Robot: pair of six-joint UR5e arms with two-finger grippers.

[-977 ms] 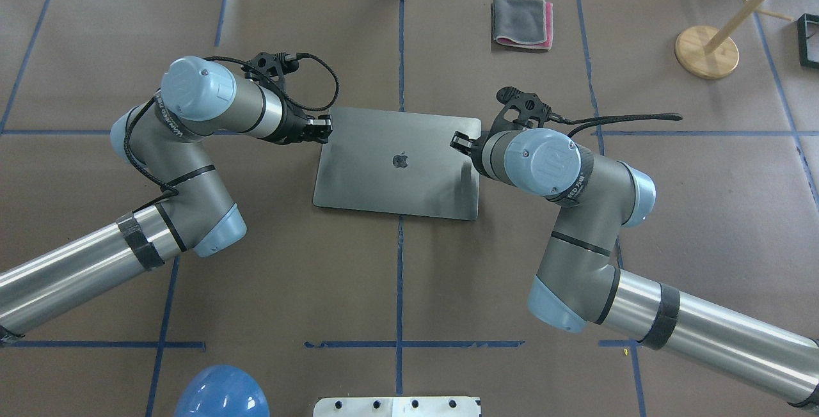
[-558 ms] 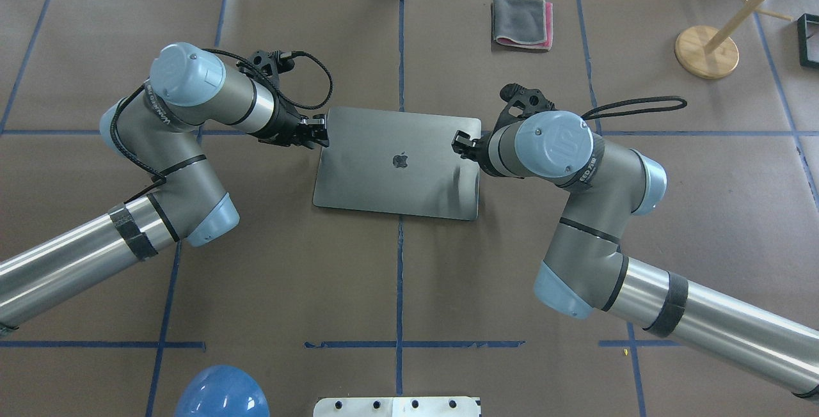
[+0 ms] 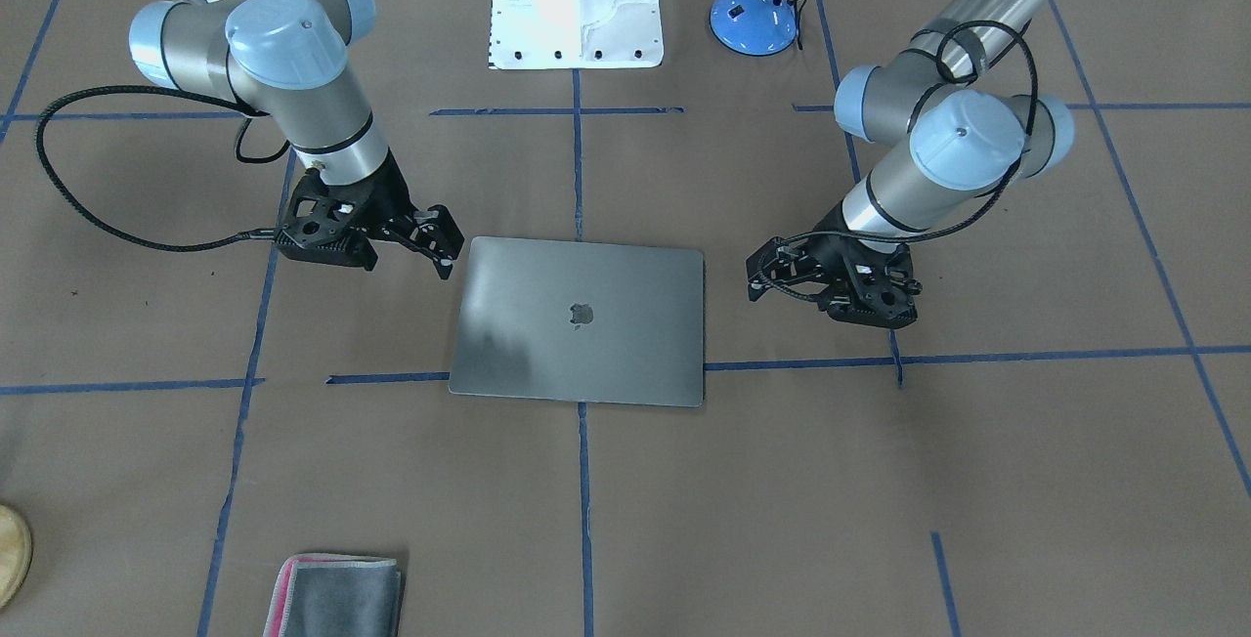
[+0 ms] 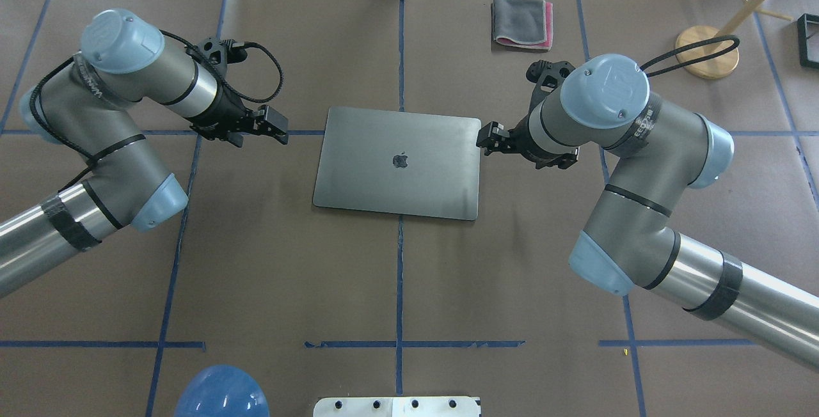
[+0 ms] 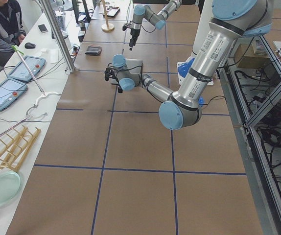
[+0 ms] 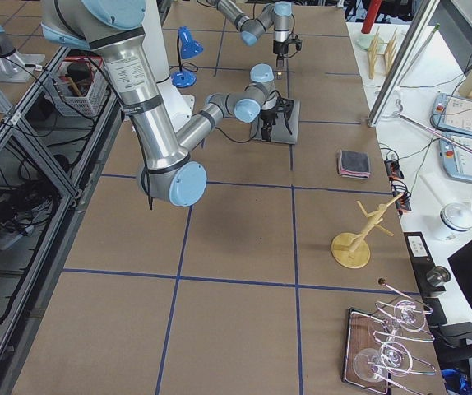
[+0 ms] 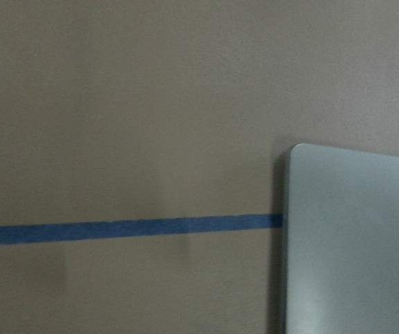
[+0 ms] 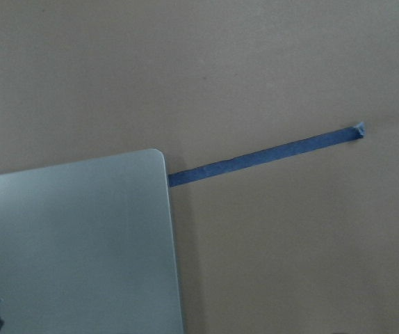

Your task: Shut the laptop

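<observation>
drawing back from the lid, the left pincer point(image 4: 276, 128) had left the laptop point(image 4: 397, 162) since a second before and hung apart from it over the table point(image 4: 397, 289). the right pincer point(image 4: 487, 139) had also come off the lid and stood just beside the opposite edge. both held nothing; their fingers were parted wide. the laptop lay shut and flat at the table's middle, so the task seemed done.

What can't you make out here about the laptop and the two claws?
1. The laptop: screen and keys hidden under its shut lid, every view.
2. Wrist views: no fingers visible, only laptop corners.
</observation>
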